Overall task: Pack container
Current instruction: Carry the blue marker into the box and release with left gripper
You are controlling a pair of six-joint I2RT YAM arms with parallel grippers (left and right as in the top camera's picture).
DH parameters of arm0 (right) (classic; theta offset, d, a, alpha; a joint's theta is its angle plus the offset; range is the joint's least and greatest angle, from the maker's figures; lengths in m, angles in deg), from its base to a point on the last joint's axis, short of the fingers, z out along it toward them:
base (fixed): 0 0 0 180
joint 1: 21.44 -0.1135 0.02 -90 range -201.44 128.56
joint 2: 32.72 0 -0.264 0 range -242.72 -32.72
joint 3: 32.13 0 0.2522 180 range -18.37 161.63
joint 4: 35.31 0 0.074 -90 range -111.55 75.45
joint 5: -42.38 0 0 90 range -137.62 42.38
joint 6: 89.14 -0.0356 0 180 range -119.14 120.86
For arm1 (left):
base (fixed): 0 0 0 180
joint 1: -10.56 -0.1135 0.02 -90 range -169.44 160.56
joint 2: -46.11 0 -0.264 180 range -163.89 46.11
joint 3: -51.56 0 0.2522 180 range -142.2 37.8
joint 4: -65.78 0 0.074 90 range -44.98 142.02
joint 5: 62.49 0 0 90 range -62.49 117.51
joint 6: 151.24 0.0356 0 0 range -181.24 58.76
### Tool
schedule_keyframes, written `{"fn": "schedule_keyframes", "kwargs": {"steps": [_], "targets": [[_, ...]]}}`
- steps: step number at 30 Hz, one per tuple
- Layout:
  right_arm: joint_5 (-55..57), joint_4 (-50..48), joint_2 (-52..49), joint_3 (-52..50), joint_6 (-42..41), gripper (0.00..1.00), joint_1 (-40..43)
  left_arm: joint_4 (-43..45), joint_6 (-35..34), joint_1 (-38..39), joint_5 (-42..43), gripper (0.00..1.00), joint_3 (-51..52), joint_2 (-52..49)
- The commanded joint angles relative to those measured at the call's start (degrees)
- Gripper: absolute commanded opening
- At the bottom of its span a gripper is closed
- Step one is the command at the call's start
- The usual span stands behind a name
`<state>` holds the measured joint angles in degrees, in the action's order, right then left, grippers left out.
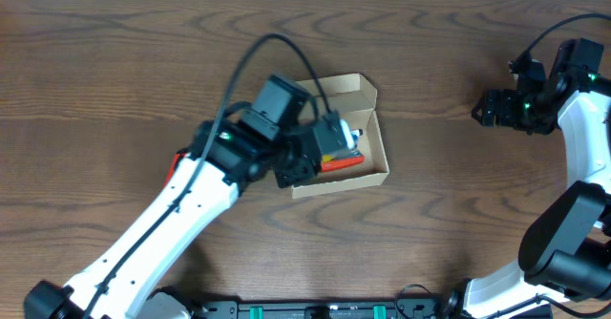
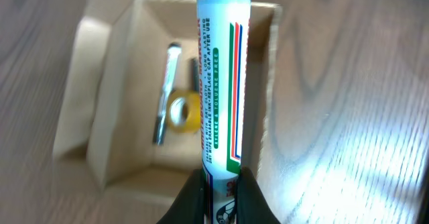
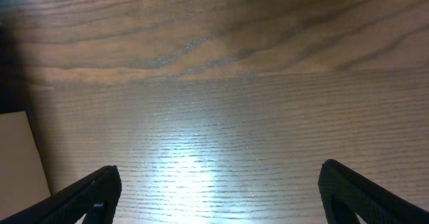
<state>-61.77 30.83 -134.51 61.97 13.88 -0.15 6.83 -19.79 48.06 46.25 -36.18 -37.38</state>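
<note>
Centrally: small tan cardboard box with hinged flap lid (image 1: 384, 153), open on the brown wood-grain tabletop (image 1: 115, 61), a little right of the middle in the overhead view, flap folded back on the far side.

Contents, per the left wrist view: slim silver pen-like stick (image 2: 163, 93); small yellow ring (image 2: 181, 113); a dark thin item (image 2: 194, 73) between them, too blurred to name. The overhead view adds an orange-red piece (image 1: 342, 164) by the near wall.

Held item: white-barrelled marker with blue cap and green and red stripes (image 2: 224, 83), pinched at its lower end by the left tool (image 2: 221, 184) and poised along the box's right-hand wall as that camera sees it. Whether it is below the rim cannot be told.

Idle: the right tool (image 3: 219, 174), fingers spread wide around nothing, over bare tabletop well apart from the box.

Risks, as judged:
- The marker runs close to one wall. Let go there, it may catch the rim and end up propped or outside the box.
- It may land across the ring and sit proud, hindering the flap.

View differences:
- The left arm covers the marker's barrel and most of the contents from overhead. Only the wrist camera shows them.
- The overhead view alone shows the right arm's distance from the box.
</note>
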Motion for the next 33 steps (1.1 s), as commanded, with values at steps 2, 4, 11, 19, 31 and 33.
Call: {"fn": "schedule_keyframes", "kwargs": {"steps": [2,4,11,19,31,33], "targets": [[-0.90,-0.26,-0.02,-0.24,0.52,0.87,-0.39,3.02,6.45,1.18,0.37,0.05,-1.20,-5.01],[-0.90,-0.28,-0.02,-0.24,0.52,0.87,-0.39,4.83,6.60,1.18,0.37,0.06,-1.20,-6.97],[-0.90,-0.17,-0.02,-0.24,0.52,0.87,-0.39,9.18,6.49,1.16,0.37,0.06,-1.20,-13.81],[-0.90,-0.13,-0.02,-0.24,0.52,0.87,-0.39,5.99,5.07,1.05,-0.90,0.06,-1.20,-21.64],[-1.57,-0.31,-0.02,-0.24,0.52,0.87,-0.39,5.77,1.51,1.05,-4.33,0.44,-1.20,-23.63],[-1.57,-0.33,-0.02,-0.24,0.52,0.87,-0.39,5.79,0.50,1.05,-4.33,0.45,-1.29,-23.21]]}}
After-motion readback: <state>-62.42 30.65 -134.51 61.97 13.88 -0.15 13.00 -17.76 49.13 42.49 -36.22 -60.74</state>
